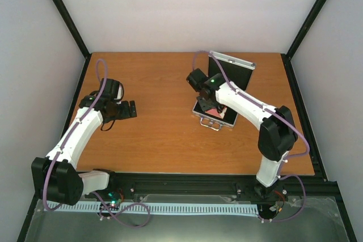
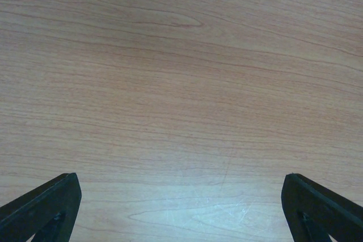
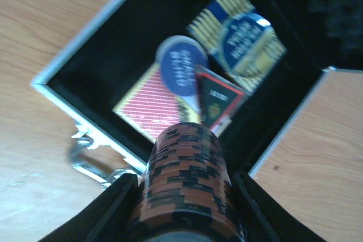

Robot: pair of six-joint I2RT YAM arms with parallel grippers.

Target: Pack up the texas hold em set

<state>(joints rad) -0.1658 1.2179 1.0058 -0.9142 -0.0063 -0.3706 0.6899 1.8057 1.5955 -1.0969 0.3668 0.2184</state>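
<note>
My right gripper is clamped on the dark roll of chips, with one finger on each side of it. The roll hangs above the open silver case, near the side with the handle. Down in the case I see the red deck, the blue-gold deck and a blue chip partly on the red deck. My left gripper has its fingers wide apart over the wood table.

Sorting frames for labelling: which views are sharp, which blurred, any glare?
Right wrist: blurred, lettering on the blue chip smeared, the near chip stack soft. Left wrist: sharp wood grain, a pale glare patch on the table. Top external: evenly lit, the case too small for detail.
</note>
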